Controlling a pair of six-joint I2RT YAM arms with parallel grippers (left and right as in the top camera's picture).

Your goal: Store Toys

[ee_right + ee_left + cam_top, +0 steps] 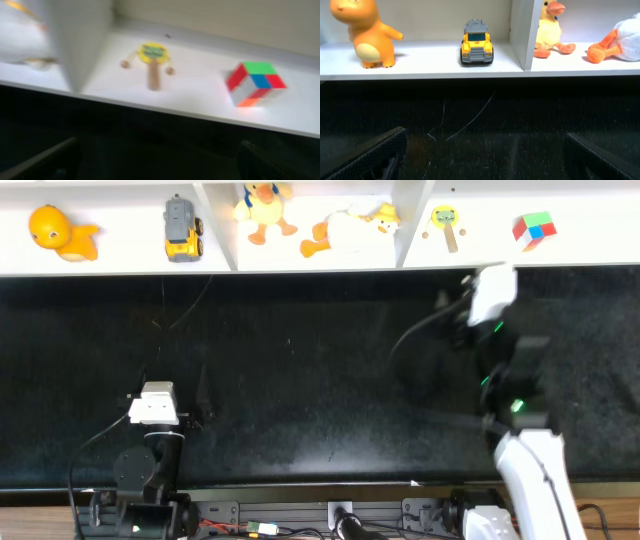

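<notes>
Cube (533, 229) on shelf (300, 265); right arm (522, 385) seemingly close.

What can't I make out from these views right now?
- White plush toy: cut by the left wrist view's edge; blurred, part hidden by the shelf divider in the right wrist view.
- Rattle drum: face blurred in right wrist view, too small from top.

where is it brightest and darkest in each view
Top view: the white shelf is brightly lit, the black mat dark. Left wrist view: the same, the yellow truck well lit. Right wrist view: bright shelf around the cube, mat dark.
</notes>
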